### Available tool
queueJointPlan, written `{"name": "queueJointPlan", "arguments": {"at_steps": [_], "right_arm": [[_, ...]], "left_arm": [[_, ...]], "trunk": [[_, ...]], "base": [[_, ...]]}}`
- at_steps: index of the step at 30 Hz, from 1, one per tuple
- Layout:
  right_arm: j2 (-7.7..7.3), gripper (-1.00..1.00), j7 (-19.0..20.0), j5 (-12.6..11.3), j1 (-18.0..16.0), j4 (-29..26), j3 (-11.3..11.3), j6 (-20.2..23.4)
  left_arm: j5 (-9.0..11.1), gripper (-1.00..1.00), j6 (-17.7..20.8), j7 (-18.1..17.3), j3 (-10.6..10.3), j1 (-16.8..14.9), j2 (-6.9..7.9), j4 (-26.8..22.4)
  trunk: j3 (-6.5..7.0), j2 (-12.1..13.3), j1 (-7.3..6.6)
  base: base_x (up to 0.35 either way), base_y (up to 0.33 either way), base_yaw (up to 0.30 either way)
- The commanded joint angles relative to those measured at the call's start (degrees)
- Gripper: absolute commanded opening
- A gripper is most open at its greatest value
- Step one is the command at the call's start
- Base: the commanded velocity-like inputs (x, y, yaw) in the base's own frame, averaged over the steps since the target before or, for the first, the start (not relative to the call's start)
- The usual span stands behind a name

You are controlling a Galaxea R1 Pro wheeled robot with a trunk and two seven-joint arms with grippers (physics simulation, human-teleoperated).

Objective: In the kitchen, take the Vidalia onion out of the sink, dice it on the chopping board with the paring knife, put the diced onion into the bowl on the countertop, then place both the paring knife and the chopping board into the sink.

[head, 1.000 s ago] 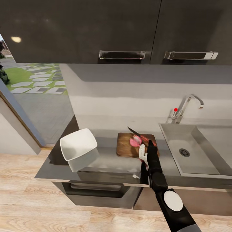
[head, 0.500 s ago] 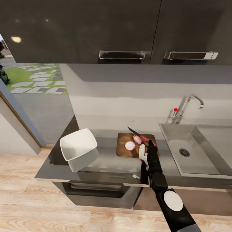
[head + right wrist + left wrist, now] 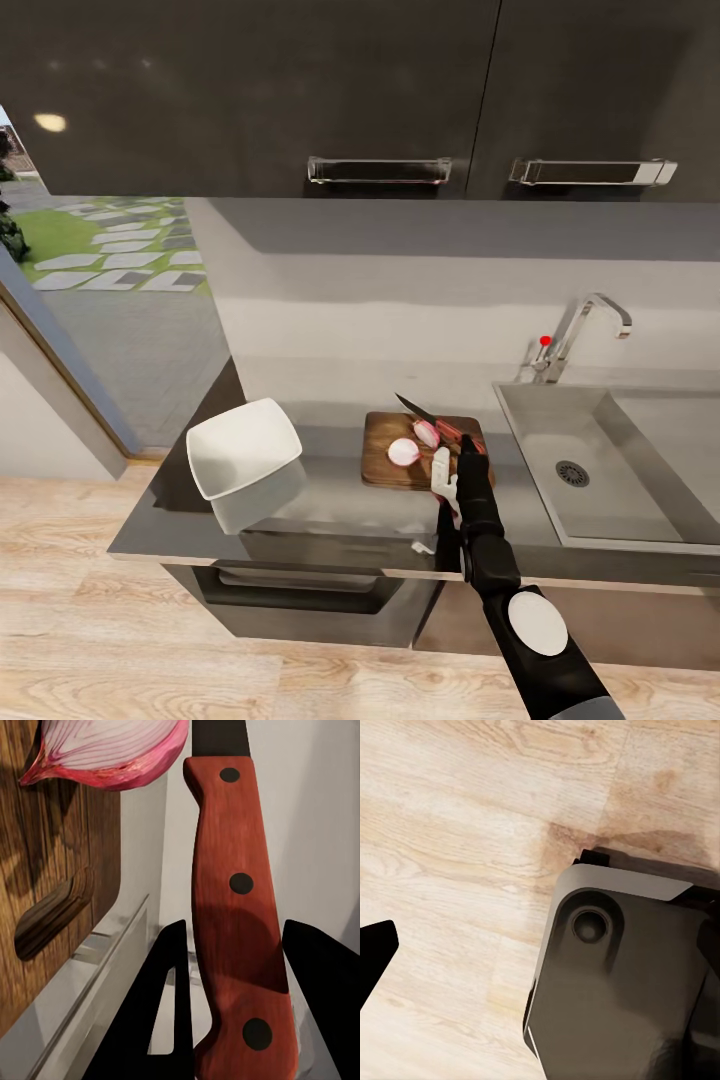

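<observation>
Right gripper [image 3: 225,967] pinching paring knife [image 3: 236,907] handle (red), halved Vidalia onion [image 3: 415,444] beside blade

Even, soft simulator lighting, moderately bright. The glossy black upper cabinets [image 3: 250,90] carry a warm oval lamp reflection at ten o'clock. Daylight brightens the green garden doorway [image 3: 110,250] at nine o'clock. The dark grey glossy countertop [image 3: 330,510] mirrors the white squarish bowl [image 3: 243,446]. The head view is slightly soft; the red-handled knife [image 3: 236,922] close-up is sharp, casting faint shadows.
</observation>
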Motion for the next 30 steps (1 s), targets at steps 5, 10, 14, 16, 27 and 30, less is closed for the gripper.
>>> {"name": "queueJointPlan", "arguments": {"at_steps": [5, 10, 14, 16, 27, 30], "right_arm": [[0.03, -1.0, 0.3, -0.1, 0.0, 2.0, 0.1, 0.4], [0.06, -1.0, 0.3, -0.1, 0.0, 2.0, 0.2, 0.4], [0.06, -1.0, 0.3, 0.0, 0.0, 2.0, 0.1, 0.4], [0.06, -1.0, 0.3, 0.0, 0.0, 2.0, 0.2, 0.4], [0.06, -1.0, 0.3, 0.0, 0.0, 2.0, 0.2, 0.4], [0.06, -1.0, 0.3, 0.0, 0.0, 2.0, 0.2, 0.4]], "left_arm": [[0.4, 1.0, -0.4, 0.1, -0.5, -0.1, -0.04, 0.2], [0.4, 1.0, -0.4, 0.1, -0.5, -0.1, -0.04, 0.2], [0.4, 1.0, -0.4, 0.1, -0.5, -0.1, -0.04, 0.2], [0.4, 1.0, -0.4, 0.1, -0.5, -0.1, -0.02, 0.2], [0.4, 1.0, -0.4, 0.1, -0.5, -0.1, 0.03, 0.2], [0.4, 1.0, -0.4, 0.1, -0.5, -0.1, 0.02, 0.2]], "trunk": [[-0.11, -0.1, 0.04], [-0.11, -0.1, 0.04], [-0.11, -0.1, 0.04], [-0.11, -0.1, 0.04], [-0.11, -0.1, 0.04], [-0.11, -0.1, 0.04]], "base": [[0.0, 0.0, 0.0], [0.0, 0.0, 0.0], [0.0, 0.0, 0.0], [0.0, 0.0, 0.0], [0.0, 0.0, 0.0], [0.0, 0.0, 0.0]]}}
